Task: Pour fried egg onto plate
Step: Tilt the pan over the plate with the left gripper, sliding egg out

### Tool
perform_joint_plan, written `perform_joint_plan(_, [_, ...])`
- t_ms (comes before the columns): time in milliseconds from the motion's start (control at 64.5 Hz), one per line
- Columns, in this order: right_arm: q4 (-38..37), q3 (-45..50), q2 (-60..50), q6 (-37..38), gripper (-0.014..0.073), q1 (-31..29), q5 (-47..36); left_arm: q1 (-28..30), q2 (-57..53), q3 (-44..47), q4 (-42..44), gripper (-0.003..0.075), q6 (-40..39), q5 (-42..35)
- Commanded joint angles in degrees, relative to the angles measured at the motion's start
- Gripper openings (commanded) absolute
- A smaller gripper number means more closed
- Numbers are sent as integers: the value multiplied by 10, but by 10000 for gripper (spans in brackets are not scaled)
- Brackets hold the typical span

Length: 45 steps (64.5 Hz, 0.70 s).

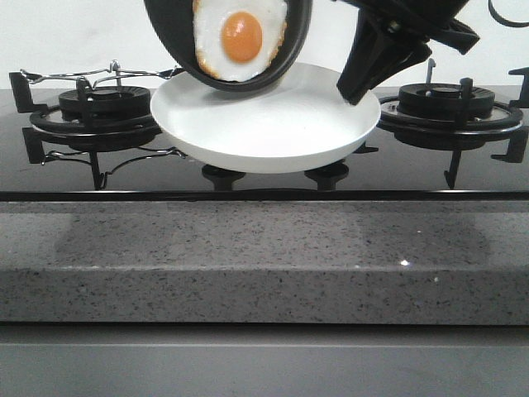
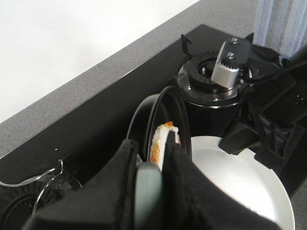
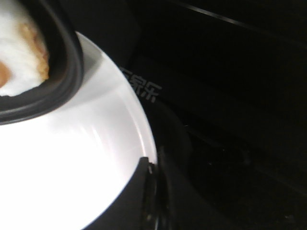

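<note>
Black frying pan (image 1: 229, 45), tipped steeply over the white plate (image 1: 273, 124), holds the fried egg (image 1: 240, 37) clinging to its face; the plate is bare. The left gripper (image 2: 153, 191) pinches the pan's handle; the right gripper (image 1: 372, 74) clamps the plate's rim. If the egg sticks or slides suddenly, it could fold or overshoot onto the stove (image 1: 463, 107).

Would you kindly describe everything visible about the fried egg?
The fried egg has an irregular white with browned edges and a round orange yolk. It lies flat against the inside of the steeply tilted black frying pan, near its lower rim, above the white plate. It has not yet slid out.
</note>
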Motion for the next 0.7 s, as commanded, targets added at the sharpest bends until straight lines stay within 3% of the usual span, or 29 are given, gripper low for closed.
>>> perform_joint_plan(0, [22, -16, -30, -4, -57, -1, -20, -16, -22, -18, 29, -20, -31, -67])
perform_joint_plan(527, [22, -16, -30, -4, -57, -1, -20, -113, -22, -18, 260, -20, -177, -36])
perform_joint_plan(682, [22, -16, -30, -4, -57, -1, -20, -116, -22, -18, 276, -20, -199, -31])
